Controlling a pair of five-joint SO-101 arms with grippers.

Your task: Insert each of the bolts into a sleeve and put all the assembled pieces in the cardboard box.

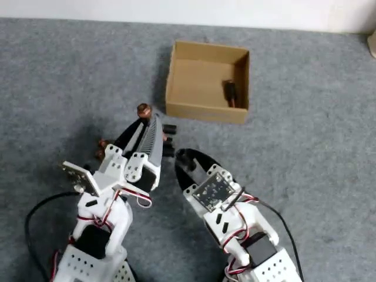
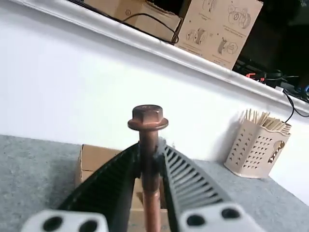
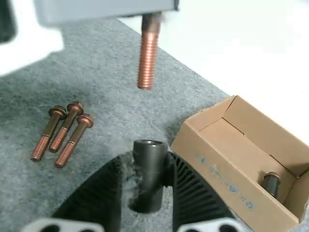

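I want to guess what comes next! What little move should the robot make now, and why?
Probably move the bolt over the sleeve and lower it in. The left gripper holds the bolt upright, threads down; the right gripper holds the sleeve with its open end up. The bolt's tip hangs higher than the sleeve, not yet inside.

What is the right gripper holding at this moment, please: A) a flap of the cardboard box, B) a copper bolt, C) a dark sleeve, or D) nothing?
C: the right gripper is shut on the dark sleeve, its open end showing between the fingers, while the left gripper holds the bolt.
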